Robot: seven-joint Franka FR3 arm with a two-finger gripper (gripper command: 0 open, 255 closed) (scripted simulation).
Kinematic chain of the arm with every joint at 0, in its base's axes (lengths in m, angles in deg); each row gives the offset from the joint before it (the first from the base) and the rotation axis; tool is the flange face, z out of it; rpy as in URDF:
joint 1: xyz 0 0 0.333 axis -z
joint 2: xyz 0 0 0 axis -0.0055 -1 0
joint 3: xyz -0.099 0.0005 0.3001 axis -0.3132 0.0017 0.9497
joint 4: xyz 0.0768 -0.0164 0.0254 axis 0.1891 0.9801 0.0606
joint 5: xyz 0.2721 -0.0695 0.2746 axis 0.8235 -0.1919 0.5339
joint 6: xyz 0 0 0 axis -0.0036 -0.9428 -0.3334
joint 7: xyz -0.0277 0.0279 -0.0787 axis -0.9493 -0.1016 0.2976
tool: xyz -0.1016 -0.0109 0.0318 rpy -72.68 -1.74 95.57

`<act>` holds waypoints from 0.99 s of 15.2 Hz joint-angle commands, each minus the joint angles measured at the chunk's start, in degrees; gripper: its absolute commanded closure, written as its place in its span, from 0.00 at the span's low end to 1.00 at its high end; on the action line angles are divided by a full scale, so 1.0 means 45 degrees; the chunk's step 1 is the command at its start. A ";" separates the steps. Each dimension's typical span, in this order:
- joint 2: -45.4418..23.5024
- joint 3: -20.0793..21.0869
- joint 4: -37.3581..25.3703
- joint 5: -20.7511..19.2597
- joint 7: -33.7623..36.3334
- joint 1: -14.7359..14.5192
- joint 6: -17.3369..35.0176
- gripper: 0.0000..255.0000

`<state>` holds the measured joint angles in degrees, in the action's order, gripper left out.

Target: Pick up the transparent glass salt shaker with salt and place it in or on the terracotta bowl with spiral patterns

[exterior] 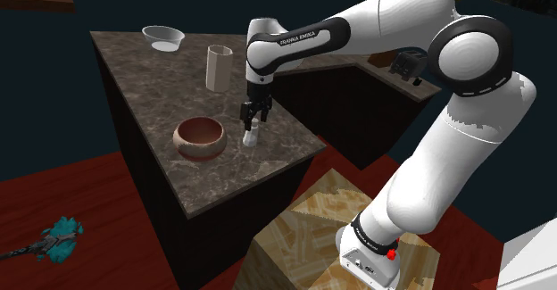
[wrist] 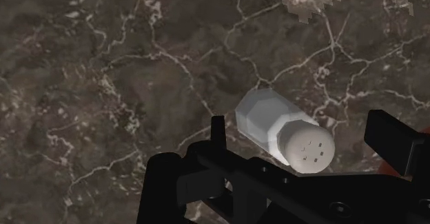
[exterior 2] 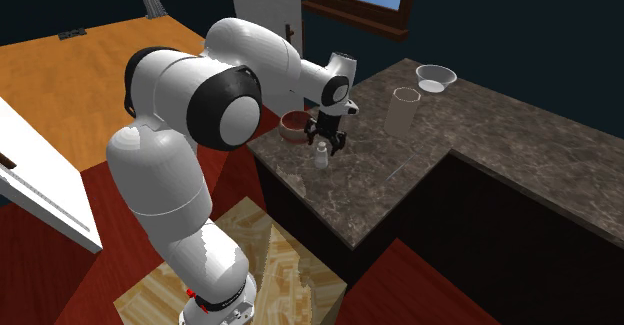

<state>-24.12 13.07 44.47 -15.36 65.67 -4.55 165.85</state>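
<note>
A small salt shaker (exterior: 252, 137) (exterior 2: 321, 155) (wrist: 275, 125), pale with a white perforated cap, stands upright on the dark marble counter (exterior: 259, 168). My black gripper (exterior: 253, 119) (exterior 2: 327, 137) (wrist: 304, 131) hangs just above it and is open. In the wrist view the fingers (wrist: 217, 131) stand on either side of the cap without touching it. The reddish-brown bowl (exterior: 199, 137) (exterior 2: 295, 125) sits on the counter a short way from the shaker, on the shoulder view's left.
A tall beige cup (exterior: 218, 67) (exterior 2: 405, 110) and a shallow clear bowl (exterior: 163, 37) (exterior 2: 436, 76) stand farther back on the counter. The counter's edge (exterior: 295, 159) runs close by the shaker. A dark object (exterior: 410, 65) sits on a second counter behind the arm.
</note>
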 commanded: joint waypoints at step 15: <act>0.0312 -0.0003 -0.0331 -0.0007 0.0032 0.0006 -0.0641 1.00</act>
<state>-22.96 13.08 43.55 -15.37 65.80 -4.55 163.80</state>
